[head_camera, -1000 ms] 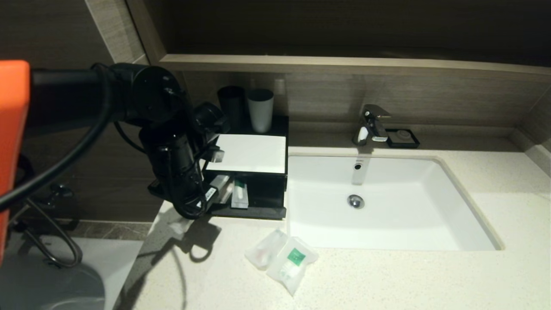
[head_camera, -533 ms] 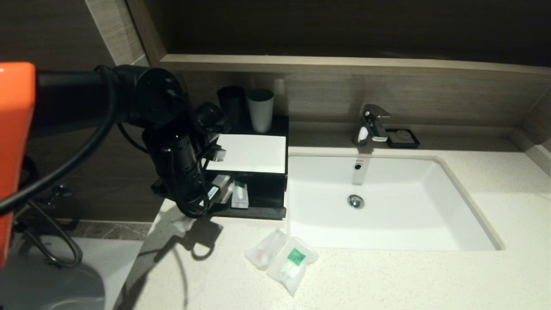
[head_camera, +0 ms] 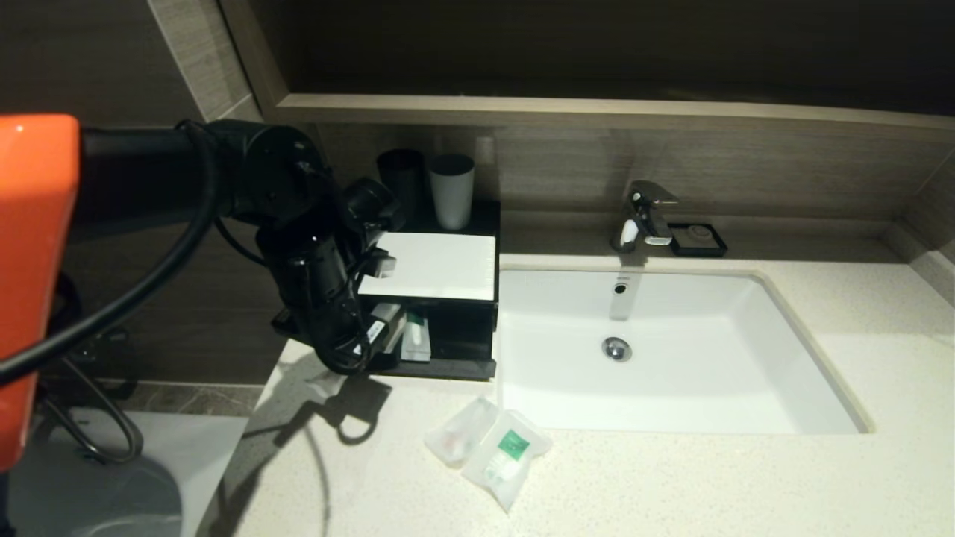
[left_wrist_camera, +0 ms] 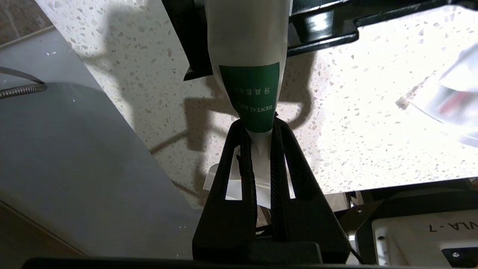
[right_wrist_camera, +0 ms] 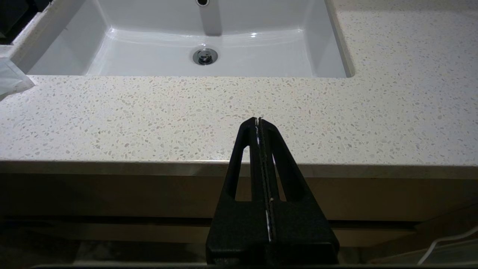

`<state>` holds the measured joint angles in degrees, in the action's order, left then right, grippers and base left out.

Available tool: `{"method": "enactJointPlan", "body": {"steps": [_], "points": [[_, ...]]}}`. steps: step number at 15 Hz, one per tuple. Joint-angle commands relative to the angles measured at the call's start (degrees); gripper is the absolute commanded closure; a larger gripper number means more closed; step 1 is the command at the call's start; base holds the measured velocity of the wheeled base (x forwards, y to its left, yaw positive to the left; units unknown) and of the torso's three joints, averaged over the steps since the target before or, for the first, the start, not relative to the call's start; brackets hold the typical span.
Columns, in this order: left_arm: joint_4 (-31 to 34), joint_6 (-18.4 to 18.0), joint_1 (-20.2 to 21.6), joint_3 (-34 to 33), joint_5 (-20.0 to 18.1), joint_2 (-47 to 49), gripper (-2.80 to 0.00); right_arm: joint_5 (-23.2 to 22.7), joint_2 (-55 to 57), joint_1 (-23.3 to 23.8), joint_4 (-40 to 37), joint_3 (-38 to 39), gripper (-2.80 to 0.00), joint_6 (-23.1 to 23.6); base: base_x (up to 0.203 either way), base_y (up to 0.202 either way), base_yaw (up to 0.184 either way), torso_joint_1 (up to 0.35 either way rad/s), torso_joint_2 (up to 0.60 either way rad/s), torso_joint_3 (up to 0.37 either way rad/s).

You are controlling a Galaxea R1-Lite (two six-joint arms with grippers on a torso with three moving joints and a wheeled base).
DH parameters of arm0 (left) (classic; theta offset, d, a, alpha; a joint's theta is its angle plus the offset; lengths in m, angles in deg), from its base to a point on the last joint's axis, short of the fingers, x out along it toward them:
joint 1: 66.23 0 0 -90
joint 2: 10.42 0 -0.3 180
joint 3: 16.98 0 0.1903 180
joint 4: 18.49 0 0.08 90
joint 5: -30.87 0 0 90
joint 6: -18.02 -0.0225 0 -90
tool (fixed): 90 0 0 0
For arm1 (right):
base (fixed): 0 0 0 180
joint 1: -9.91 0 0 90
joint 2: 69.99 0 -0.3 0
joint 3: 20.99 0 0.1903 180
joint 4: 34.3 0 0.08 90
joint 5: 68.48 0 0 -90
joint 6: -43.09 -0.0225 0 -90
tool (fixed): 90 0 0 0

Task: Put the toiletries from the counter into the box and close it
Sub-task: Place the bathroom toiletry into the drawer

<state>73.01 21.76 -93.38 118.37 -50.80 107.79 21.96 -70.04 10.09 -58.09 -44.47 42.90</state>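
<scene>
Since the earlier frame we see the left gripper (left_wrist_camera: 257,127), clamped on the toothbrush pack (left_wrist_camera: 248,59), shifted slightly right at mid-left over the box (head_camera: 436,265) drawer, pack's far end hidden; right gripper (right_wrist_camera: 258,123) closed, parked.

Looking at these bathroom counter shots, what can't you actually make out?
- Head view: the left tool is hidden behind the arm's own wrist.
- Left wrist view: the far end of the toothbrush pack is cut off by the frame edge, as is most of the box.
- Right wrist view: the right tool, shut, is short of the counter; one sachet is clipped at the edge.
</scene>
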Motion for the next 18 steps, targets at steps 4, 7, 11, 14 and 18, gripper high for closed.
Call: {"method": "enactJointPlan", "body": {"steps": [4,7,11,14,18], "points": [[-0.67,0.04,-0.01,-0.01,0.10,0.44,0.00,0.00,0.05,-0.01,-0.01,0.02,0.00,0.01,0.000,0.000,0.000,0.000,0.00,0.000],[-1.19,-0.05,-0.01,-0.01,0.10,0.62,0.00,0.00,0.05,-0.01,-0.01,0.02,0.00,0.01,0.000,0.000,0.000,0.000,0.00,0.000],[-2.65,-0.05,-0.01,-0.01,2.12,1.08,0.00,0.00,0.05,-0.01,-0.01,-0.01,0.00,0.01,0.000,0.000,0.000,0.000,0.00,0.000],[-3.09,-0.05,-0.01,-0.01,2.12,1.58,0.00,0.00,0.05,-0.01,-0.01,0.02,0.00,0.01,0.000,0.000,0.000,0.000,0.00,0.000],[-4.46,-0.05,-0.01,-0.01,2.12,1.85,0.00,0.00,0.05,-0.01,-0.01,0.00,0.00,0.01,0.000,0.000,0.000,0.000,0.00,0.000]]}}
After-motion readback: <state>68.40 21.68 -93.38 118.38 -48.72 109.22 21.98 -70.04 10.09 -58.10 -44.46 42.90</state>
